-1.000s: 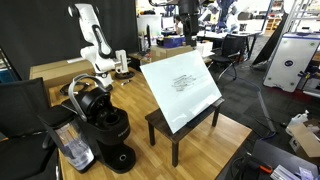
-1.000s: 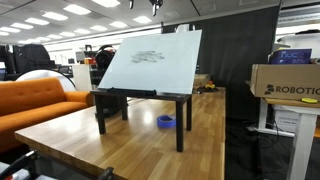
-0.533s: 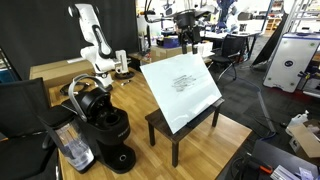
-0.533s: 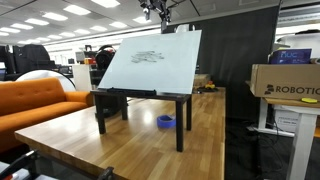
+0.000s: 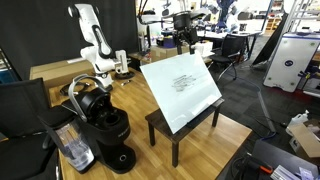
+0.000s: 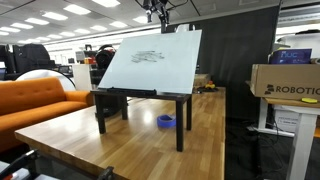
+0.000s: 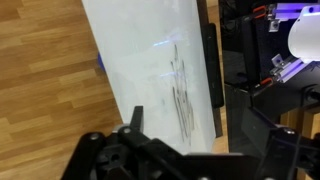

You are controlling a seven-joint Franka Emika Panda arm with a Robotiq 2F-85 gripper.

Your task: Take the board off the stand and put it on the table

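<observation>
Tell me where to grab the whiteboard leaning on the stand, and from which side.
Grip the board by its thin upper edge, coming from above. It leans tilted on the stand with its lower edge seated and its upper edge free, and the open gripper hangs above it.

Light wooden table [image 5: 137,103] with dark stand [image 5: 160,122], black coffee machine [image 5: 105,125], blue roll [image 6: 166,122]
</observation>
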